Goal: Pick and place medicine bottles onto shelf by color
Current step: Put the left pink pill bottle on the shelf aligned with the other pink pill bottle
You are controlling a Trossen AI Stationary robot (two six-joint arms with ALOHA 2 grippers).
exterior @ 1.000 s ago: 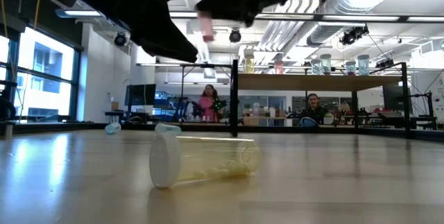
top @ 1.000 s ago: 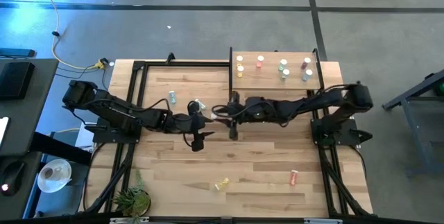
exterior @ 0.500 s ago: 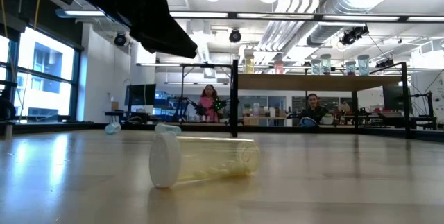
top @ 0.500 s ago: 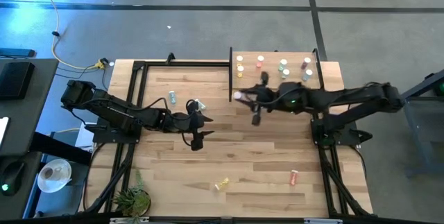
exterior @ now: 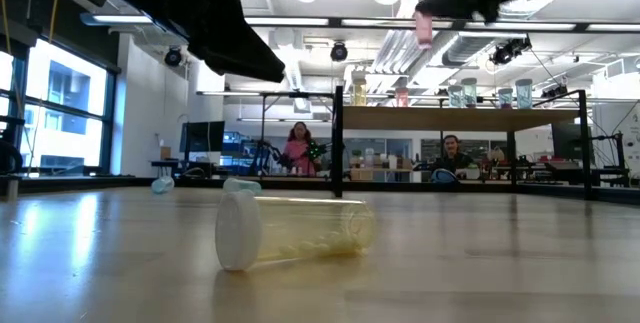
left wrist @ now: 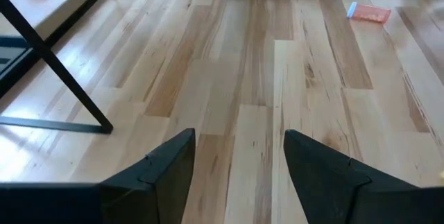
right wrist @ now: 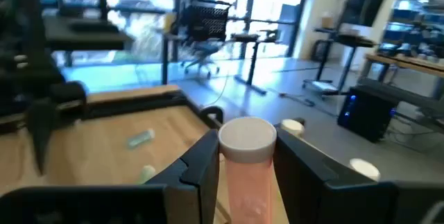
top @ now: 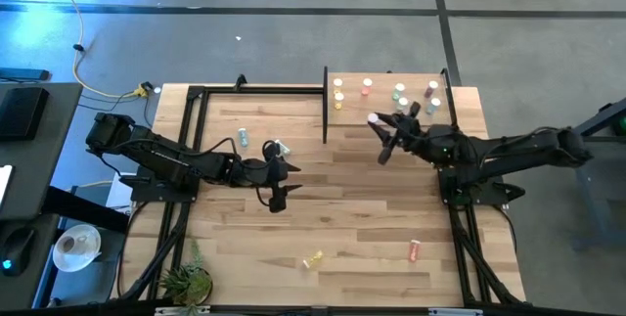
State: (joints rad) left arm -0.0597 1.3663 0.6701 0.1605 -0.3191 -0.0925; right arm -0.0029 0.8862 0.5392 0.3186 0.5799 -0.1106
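My right gripper (top: 380, 126) is shut on a pink medicine bottle (right wrist: 246, 175) with a white cap and carries it in the air at the shelf's (top: 460, 118) near edge. On the shelf stand yellow (top: 338, 86), pink (top: 367, 86), teal (top: 399, 91) and purplish (top: 432, 88) bottles. My left gripper (top: 280, 181) hovers open over the table's middle with nothing between its fingers (left wrist: 166, 172). A yellow bottle (exterior: 290, 231) lies on its side on the table. My right gripper pinches the pink bottle's body (right wrist: 232, 182), just below the white cap (right wrist: 248, 137), between its two fingers. The fingers reach in about level from the table's right side. The bottle stands upright in the hold, cap up, lifted clear of table and shelf (exterior: 424, 28).
Loose bottles lie on the tabletop: a teal one (top: 243, 138) and another (top: 277, 147) at the far left of centre, a yellow one (top: 313, 259) and a pink one (top: 414, 249) near the front. Black frame posts (top: 325, 101) edge the shelf. A small plant (top: 186, 279) sits front left.
My right gripper has swung from the table's middle toward the right and far side, up to the shelf's near edge, and turned as it went. It stays shut on the pink bottle, which has travelled with it, upright and clear of the table.
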